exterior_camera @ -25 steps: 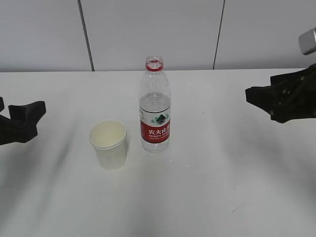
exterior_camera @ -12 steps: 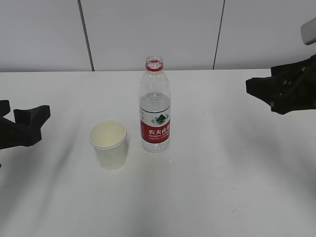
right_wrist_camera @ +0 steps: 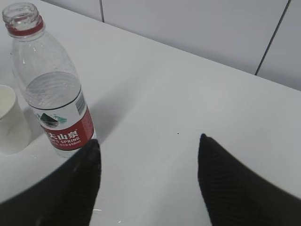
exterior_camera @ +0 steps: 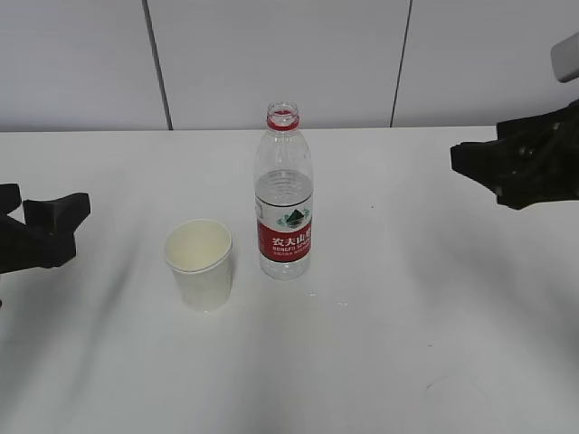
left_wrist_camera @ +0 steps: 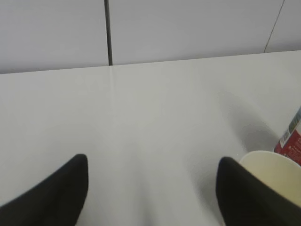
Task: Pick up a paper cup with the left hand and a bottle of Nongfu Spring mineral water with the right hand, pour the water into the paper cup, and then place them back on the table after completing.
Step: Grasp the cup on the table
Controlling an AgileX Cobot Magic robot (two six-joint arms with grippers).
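Two hands are shown open and empty; the cup point(exterior_camera: 199, 264) is seen centre-left, nearer the left hand point(exterior_camera: 43, 231); the upright bottle point(exterior_camera: 284, 194) lies left of the right hand point(exterior_camera: 507, 176).

In the exterior view the left hand point(exterior_camera: 41, 231) runs off the left edge of the frame, so only its dark fingers show; its body is out of view. The right hand point(exterior_camera: 516, 172) is cut by the right edge, with just a sliver of its grey block in the upper right corner.

In the left wrist view the paper cup point(left_wrist_camera: 275, 176) is cropped at the lower right corner and partly covered by a dark finger, and the bottle point(left_wrist_camera: 292, 139) is a mere slice at the right edge.

In the right wrist view the cup's left side is cut off at the left edge, and the bottle's base sits behind a finger.
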